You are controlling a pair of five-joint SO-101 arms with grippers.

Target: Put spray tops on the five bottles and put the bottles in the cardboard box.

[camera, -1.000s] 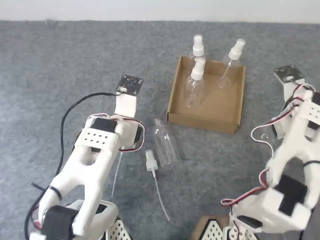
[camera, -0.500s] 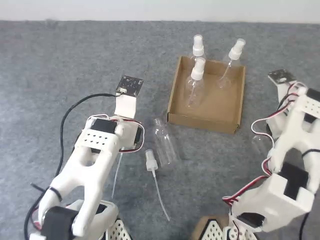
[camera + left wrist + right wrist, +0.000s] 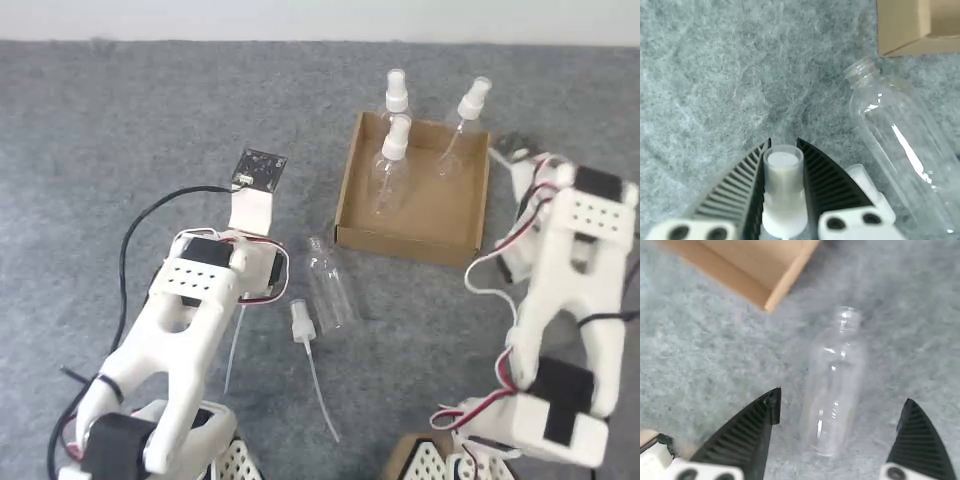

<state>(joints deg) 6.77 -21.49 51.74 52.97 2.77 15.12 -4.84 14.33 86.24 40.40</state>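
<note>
Capped bottles (image 3: 390, 165) are being kept in or just behind the cardboard box (image 3: 350, 200), toward the table's (image 3: 120, 120) far edge in the high view. An open bottle (image 3: 330, 285) and a loose spray top (image 3: 302, 322) are lying mid-table.

In the left wrist view, a second spray top (image 3: 783, 185) is being clamped by the left gripper (image 3: 782, 145).

In the right wrist view, a further open bottle (image 3: 835, 390) is being framed from above by the right gripper (image 3: 842, 399), jaws wide apart. Rolling aside on closure is being judged the main risk, the bottle being round.

Grey mottled carpet (image 3: 100, 150), brown cardboard box (image 3: 412, 246), clear bottles (image 3: 330, 287), white spray tops (image 3: 397, 90), black ribbed fingers (image 3: 737, 187)
</note>
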